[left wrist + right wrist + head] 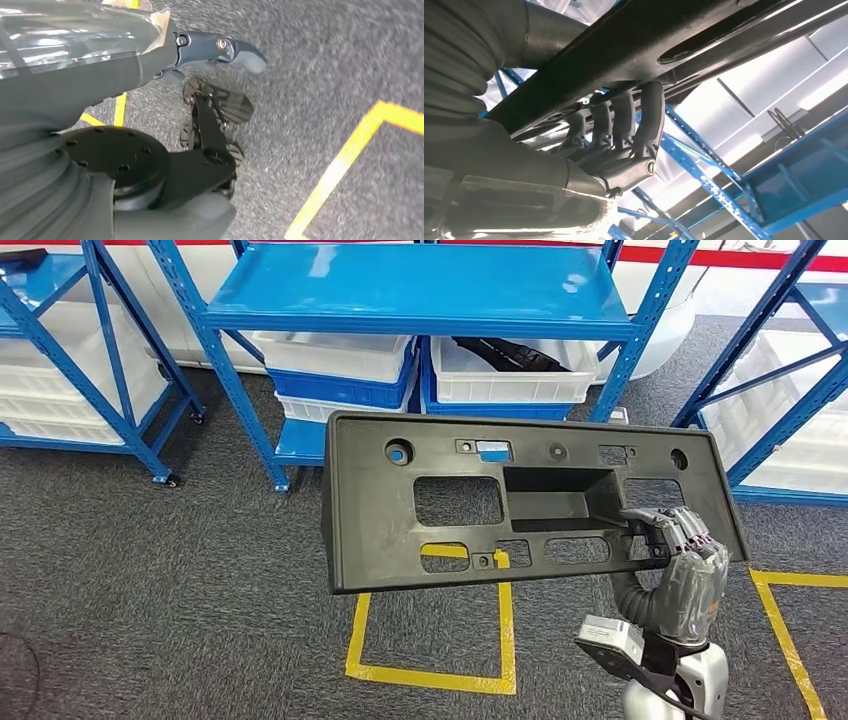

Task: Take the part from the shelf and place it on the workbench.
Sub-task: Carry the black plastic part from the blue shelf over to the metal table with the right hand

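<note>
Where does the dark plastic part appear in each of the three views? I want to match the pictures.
Head view: the part spans the centre, held at its right end by the right hand.
Left wrist view: not in it.
Right wrist view: the part crosses the picture as a dark bar, over the right hand's fingers.
Shared landmark: the blue shelf.

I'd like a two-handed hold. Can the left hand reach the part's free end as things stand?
Probably not right away: the left hand hangs low over the floor, while the right hand alone holds the part up, its far end unobstructed.
</note>
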Robot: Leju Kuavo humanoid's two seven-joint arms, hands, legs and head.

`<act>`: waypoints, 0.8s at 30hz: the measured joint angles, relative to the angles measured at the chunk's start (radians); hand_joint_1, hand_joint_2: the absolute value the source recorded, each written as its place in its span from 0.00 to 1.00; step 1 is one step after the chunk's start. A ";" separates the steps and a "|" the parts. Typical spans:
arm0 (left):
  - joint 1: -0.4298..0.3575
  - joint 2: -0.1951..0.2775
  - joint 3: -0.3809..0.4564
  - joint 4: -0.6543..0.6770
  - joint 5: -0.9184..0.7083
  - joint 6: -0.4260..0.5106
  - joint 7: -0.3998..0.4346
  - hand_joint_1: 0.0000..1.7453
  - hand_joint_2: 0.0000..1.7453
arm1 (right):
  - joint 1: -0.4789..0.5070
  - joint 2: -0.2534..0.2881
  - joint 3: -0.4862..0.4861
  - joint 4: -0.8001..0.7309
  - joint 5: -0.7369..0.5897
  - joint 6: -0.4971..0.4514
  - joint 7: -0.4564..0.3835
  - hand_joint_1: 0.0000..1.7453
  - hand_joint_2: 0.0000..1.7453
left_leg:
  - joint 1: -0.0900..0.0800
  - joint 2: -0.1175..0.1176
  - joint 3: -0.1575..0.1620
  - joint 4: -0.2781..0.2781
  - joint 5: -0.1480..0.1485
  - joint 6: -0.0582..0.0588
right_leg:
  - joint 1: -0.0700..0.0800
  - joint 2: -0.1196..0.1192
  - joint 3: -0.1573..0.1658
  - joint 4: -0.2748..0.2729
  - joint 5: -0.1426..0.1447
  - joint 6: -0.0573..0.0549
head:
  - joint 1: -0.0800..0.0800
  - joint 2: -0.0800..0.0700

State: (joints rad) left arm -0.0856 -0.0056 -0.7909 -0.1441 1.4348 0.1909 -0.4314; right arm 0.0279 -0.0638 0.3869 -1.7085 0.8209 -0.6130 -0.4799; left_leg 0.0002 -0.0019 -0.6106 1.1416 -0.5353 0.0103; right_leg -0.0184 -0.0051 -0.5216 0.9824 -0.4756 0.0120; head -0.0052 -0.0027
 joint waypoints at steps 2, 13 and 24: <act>-0.002 0.000 0.006 0.000 0.003 0.003 0.001 0.00 1.00 | -0.021 0.001 0.009 0.011 -0.002 0.005 0.002 1.00 1.00 | -0.003 0.000 0.086 -0.144 0.059 0.031 | 0.002 0.001 -0.043 0.041 -0.011 0.022 | 0.002 0.000; -0.003 -0.002 0.020 0.000 0.009 0.000 0.003 0.00 1.00 | -0.037 0.002 0.014 0.026 -0.003 0.009 0.003 1.00 1.00 | -0.007 0.006 -0.009 -0.140 0.134 0.030 | 0.001 0.005 0.054 0.005 -0.052 0.057 | 0.005 0.000; 0.000 0.001 0.020 0.000 0.009 -0.003 0.003 0.00 1.00 | -0.037 0.006 0.014 0.026 -0.002 0.010 0.008 1.00 1.00 | 0.012 -0.001 -0.051 0.125 -0.015 -0.016 | -0.005 -0.001 -0.049 0.004 0.037 -0.006 | -0.003 0.000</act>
State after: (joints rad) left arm -0.0859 -0.0046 -0.7710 -0.1438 1.4440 0.1879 -0.4280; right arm -0.0089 -0.0580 0.4008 -1.6823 0.8186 -0.6031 -0.4723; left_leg 0.0122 -0.0030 -0.6614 1.2666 -0.5499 -0.0059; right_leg -0.0232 -0.0064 -0.5705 0.9868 -0.4384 0.0060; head -0.0082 -0.0027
